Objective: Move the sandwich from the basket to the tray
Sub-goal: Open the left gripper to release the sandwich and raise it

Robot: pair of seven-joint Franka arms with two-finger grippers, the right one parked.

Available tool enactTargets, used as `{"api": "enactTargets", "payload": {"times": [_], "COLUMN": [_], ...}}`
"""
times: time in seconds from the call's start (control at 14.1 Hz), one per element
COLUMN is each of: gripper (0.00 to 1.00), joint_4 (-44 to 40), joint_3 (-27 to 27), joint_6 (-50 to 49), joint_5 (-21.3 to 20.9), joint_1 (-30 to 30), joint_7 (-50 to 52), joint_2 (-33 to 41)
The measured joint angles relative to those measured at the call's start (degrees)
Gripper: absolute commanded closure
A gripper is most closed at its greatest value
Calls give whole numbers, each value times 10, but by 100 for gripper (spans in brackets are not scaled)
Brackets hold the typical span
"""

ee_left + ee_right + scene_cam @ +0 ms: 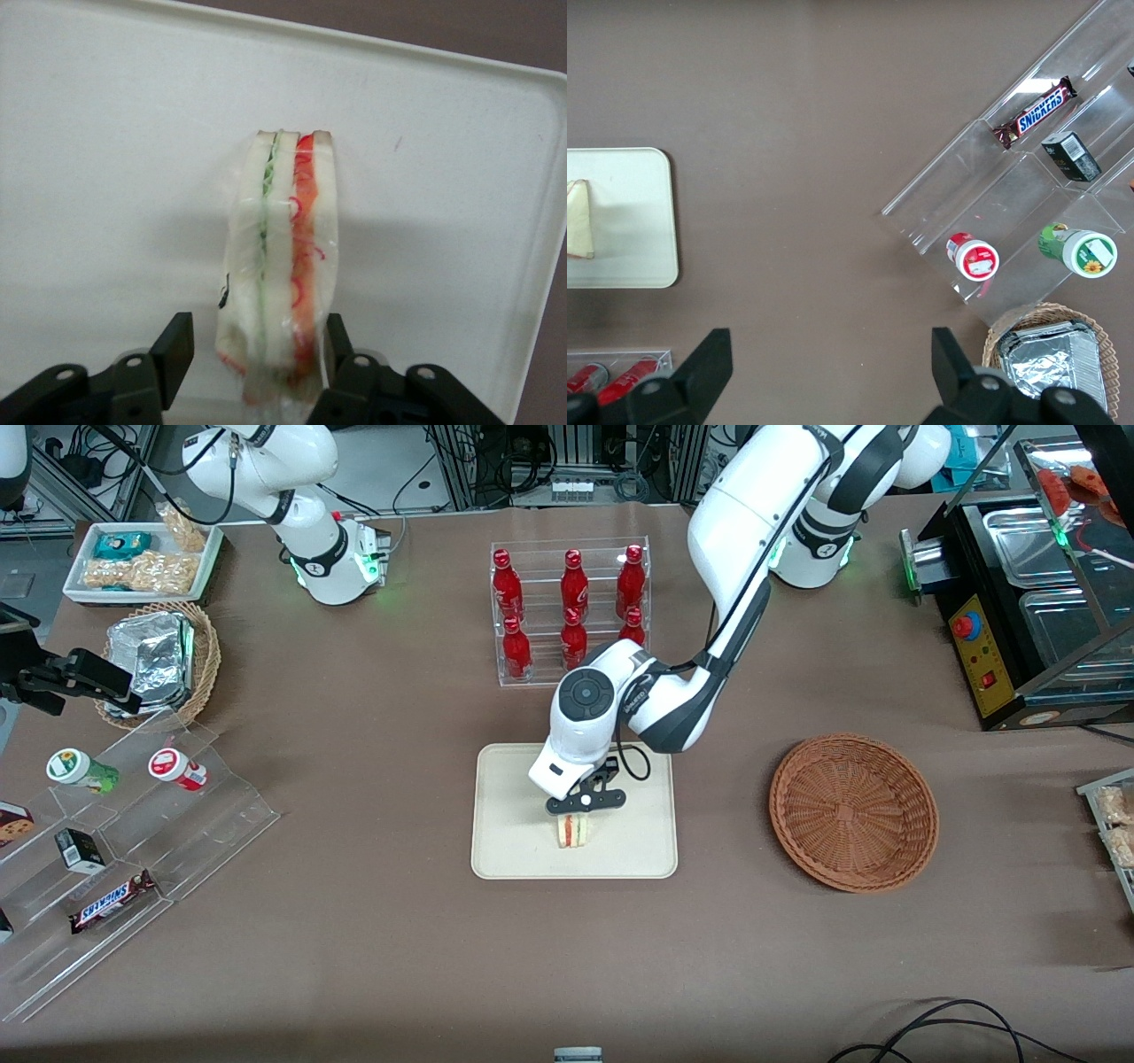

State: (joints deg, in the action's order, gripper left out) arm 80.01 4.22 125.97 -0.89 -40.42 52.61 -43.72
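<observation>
only readable text: SNICKERS | on the chocolate bar (112,901) wrapper, lying on the clear stepped display stand (133,850) | also legible in the right wrist view (1036,111) | other labels too small to read

Robot lab mock snack shop; cable racks (576,460); stepped acrylic snack display (133,841)

My end effector (578,811) hangs over a brown-covered counter (372,921). Directly on it lie a cream rectangular tray (514,850), a reddish-brown round wicker basket (853,811) toward my arm's end, a clear rack of red bottles (570,608), and a tan basket of foil packets (164,657) with a clear stepped snack stand (133,850) toward the parked arm's end.
</observation>
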Motion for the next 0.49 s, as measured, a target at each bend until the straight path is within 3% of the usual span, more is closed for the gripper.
{"api": "enactTargets", "payload": {"times": [0.28, 0.49], "gripper": [0, 0], "joint_4": [-9, 11], "joint_3": [-10, -22], "joint_6": [-134, -177], "joint_5": [-2, -9], "joint_1": [2, 21], "joint_7": [9, -7], "joint_2": [95, 175]}}
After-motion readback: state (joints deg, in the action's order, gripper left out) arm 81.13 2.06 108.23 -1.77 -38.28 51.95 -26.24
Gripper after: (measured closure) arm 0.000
